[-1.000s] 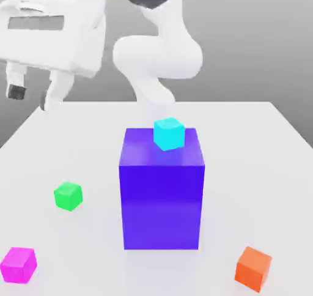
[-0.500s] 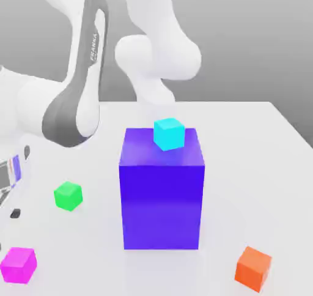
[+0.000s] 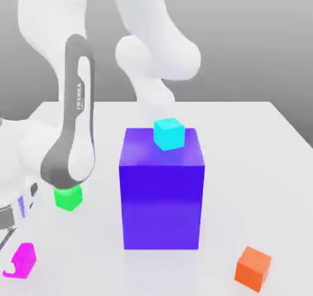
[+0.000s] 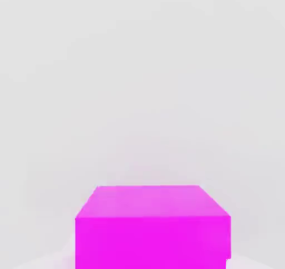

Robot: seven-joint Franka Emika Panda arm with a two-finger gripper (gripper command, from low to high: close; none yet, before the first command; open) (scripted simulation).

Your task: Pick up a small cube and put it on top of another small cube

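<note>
Down at the lower left corner of the exterior view, the gripper [image 3: 11, 252] pinches the small magenta cube [image 3: 24, 258] between its 2 fingers, on the white table [image 3: 257, 166]

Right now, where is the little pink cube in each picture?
Exterior view: the small cube sits on the white table at the bottom corner on the exterior view's left, below the green cube.
Hand view: it looks big and close.
Shared landmark: the white table.
</note>
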